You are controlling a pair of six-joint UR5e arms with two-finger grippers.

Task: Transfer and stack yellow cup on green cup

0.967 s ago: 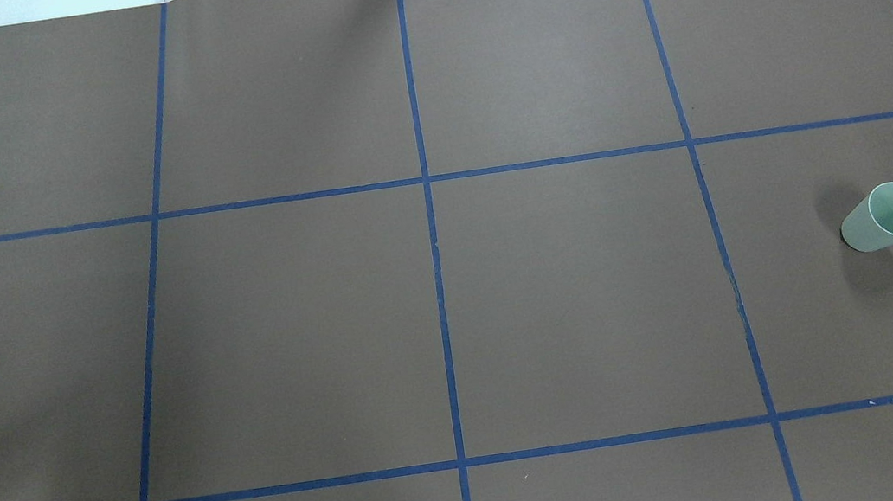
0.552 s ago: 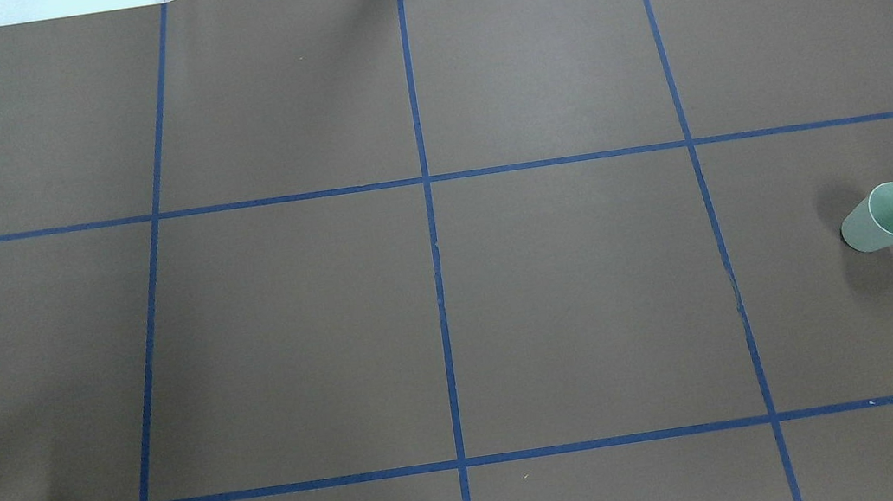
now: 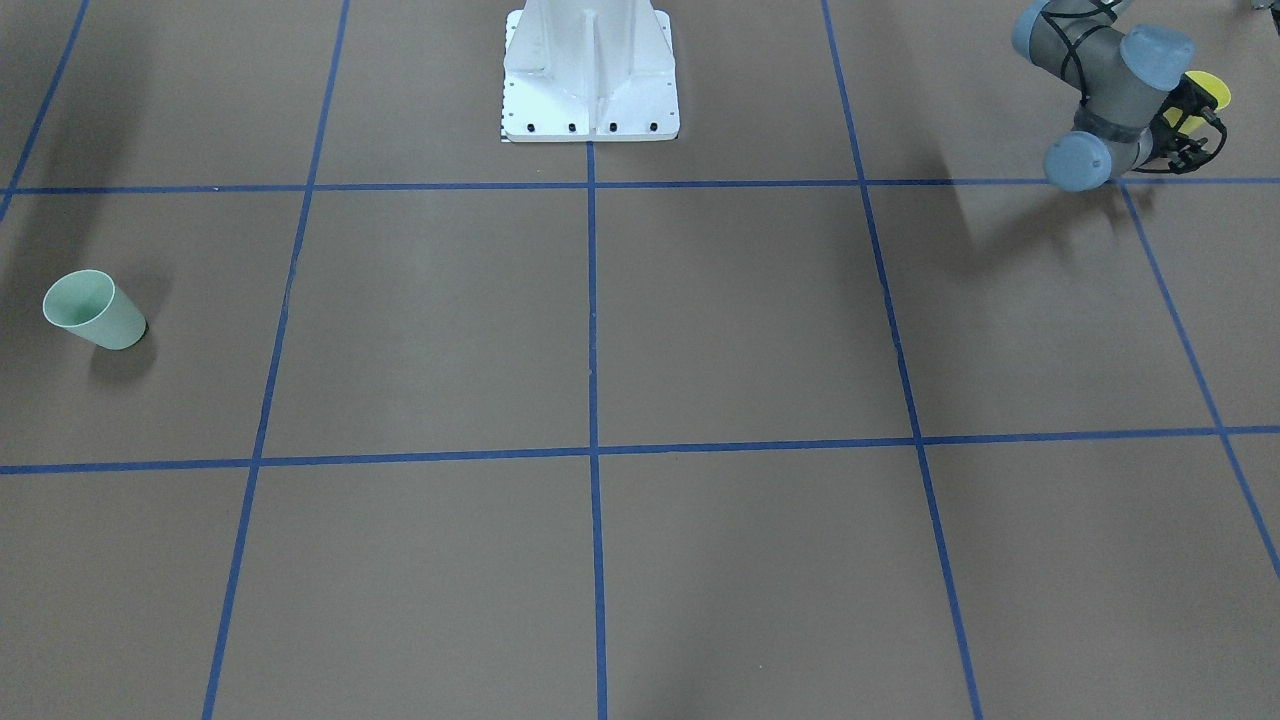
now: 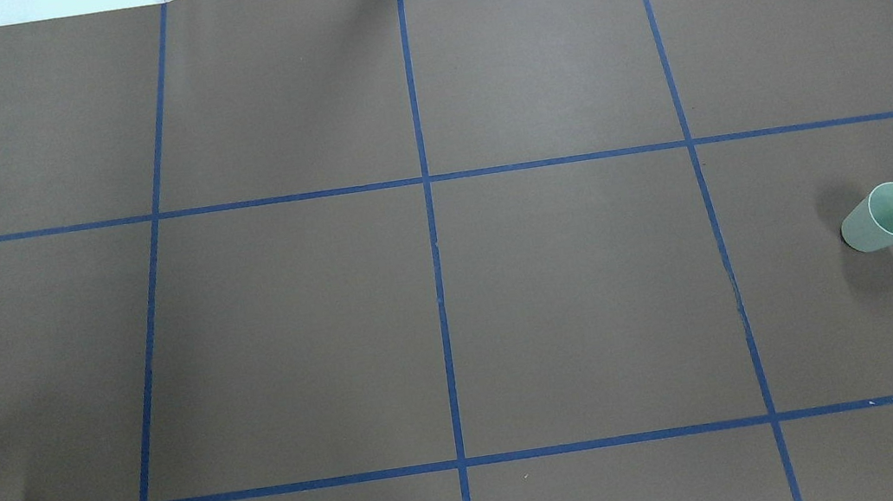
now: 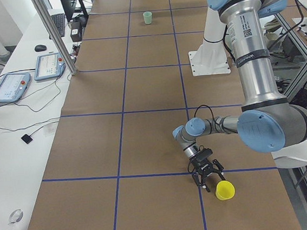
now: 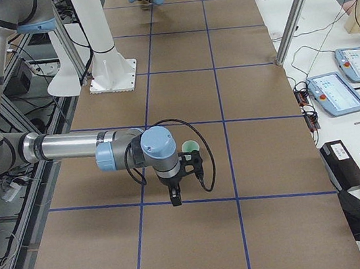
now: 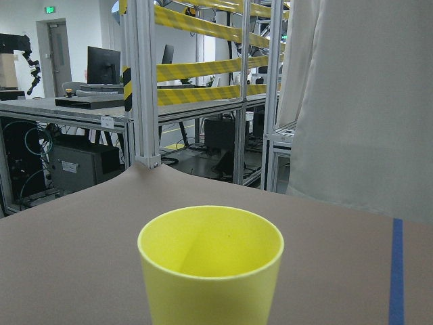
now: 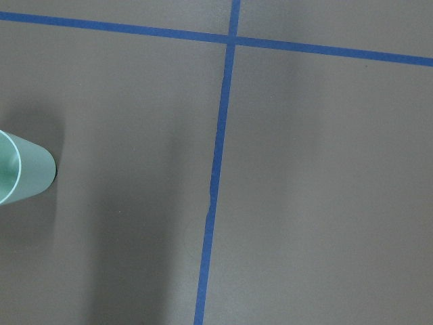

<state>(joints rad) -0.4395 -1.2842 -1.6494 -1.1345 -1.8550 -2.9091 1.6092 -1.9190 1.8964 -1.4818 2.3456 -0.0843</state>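
The yellow cup (image 5: pixel 224 190) stands upright near the table's end on my left; it fills the lower middle of the left wrist view (image 7: pixel 210 264) and peeks out behind the gripper in the front-facing view (image 3: pixel 1207 90). My left gripper (image 5: pixel 208 179) lies low over the table, open, fingers spread, just short of the cup; it also shows in the front-facing view (image 3: pixel 1198 128). The green cup (image 4: pixel 886 217) stands upright at the far right (image 3: pixel 95 310). My right gripper (image 6: pixel 174 189) hangs beside the green cup (image 6: pixel 190 148); it is open.
The brown table cover carries a blue tape grid. The white robot base (image 3: pixel 590 70) stands at the robot's edge, at the middle. A side bench with teach pendants (image 5: pixel 48 65) and a metal post (image 5: pixel 53 32) runs along the far edge.
A blue-grey bit of the left arm at the overhead view's left edge has slipped almost out of view and its shadow shifted left. The green cup has not moved.
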